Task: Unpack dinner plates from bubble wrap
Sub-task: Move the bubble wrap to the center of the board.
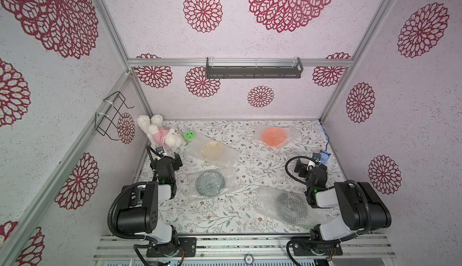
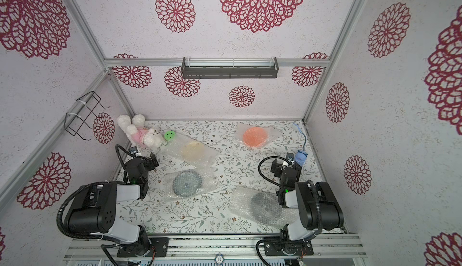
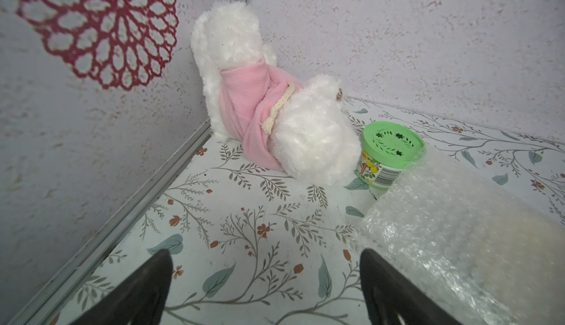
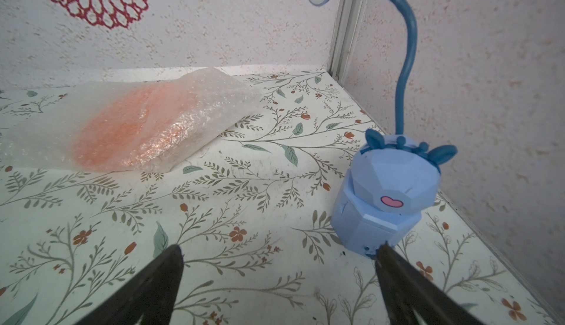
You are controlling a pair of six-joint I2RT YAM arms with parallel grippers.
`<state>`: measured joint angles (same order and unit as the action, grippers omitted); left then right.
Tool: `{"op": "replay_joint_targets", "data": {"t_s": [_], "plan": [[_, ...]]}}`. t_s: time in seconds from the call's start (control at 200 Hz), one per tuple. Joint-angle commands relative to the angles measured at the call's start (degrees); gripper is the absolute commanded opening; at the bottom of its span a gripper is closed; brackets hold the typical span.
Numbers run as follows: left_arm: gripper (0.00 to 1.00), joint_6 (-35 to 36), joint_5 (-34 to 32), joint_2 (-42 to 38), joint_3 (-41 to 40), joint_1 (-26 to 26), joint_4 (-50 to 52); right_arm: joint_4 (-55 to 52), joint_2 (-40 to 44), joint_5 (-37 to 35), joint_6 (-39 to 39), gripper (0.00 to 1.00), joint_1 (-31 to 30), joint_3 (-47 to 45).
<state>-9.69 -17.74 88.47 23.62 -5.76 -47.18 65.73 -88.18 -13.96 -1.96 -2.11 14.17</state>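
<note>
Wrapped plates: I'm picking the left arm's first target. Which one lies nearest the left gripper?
The cream plate by the green-lidded tub: its bubble wrap lies right beside the left gripper, and no other plate shows in the left wrist view.

So on the table [image 1: 250, 157] it's basically a two-by-two of wrapped plates: back-left plate [image 1: 213, 150] just beside the lidded tub [image 1: 189, 135] and plush toy [image 1: 160, 133] in the far left corner, back-right plate [image 1: 274, 136] left of the desk lamp [image 1: 325, 156], front-left plate [image 1: 210, 183] sitting a bit further back than the front-right plate [image 1: 290, 206].

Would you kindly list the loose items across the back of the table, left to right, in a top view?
In order: plush toy, green tub, wrapped cream plate, wrapped orange plate, blue lamp.
</note>
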Motion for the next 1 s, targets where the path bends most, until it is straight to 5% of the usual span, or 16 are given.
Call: {"op": "replay_joint_targets", "data": {"t_s": [0.0,0.085,0.195,0.275,0.38,0.48,0.781,0.996], "plan": [[0.97,-1.8,-6.8,-5.3,4.0,0.2,8.9,0.6,2.4,-4.9,0.6,0.99,-1.1,1.0],[0.97,-5.2,-11.2,-12.3,11.1,1.4,25.3,-17.1,11.4,-10.9,0.6,0.99,-3.7,6.9],[0.97,-26.6,-15.5,-16.4,24.2,2.5,55.5,-27.1,20.6,-9.5,-10.7,0.99,-4.0,11.2],[0.97,-34.2,-15.0,-16.8,29.5,5.3,68.4,-35.3,26.2,-10.2,-17.9,0.99,-4.0,13.7],[0.97,-35.3,4.3,-21.6,26.6,7.7,66.6,-46.8,32.1,-14.6,-32.0,0.99,-2.7,15.1],[0.97,-35.1,18.6,-25.8,23.3,13.2,65.4,-50.8,34.2,3.7,-34.4,0.99,0.8,15.4],[0.97,-32.8,25.5,-23.8,20.0,48.1,63.5,-57.2,29.6,16.5,-35.6,0.99,0.2,13.2],[0.95,-30.3,33.9,-7.4,27.2,56.8,56.9,-55.1,26.5,18.7,-35.9,0.99,-2.3,12.7]]}}
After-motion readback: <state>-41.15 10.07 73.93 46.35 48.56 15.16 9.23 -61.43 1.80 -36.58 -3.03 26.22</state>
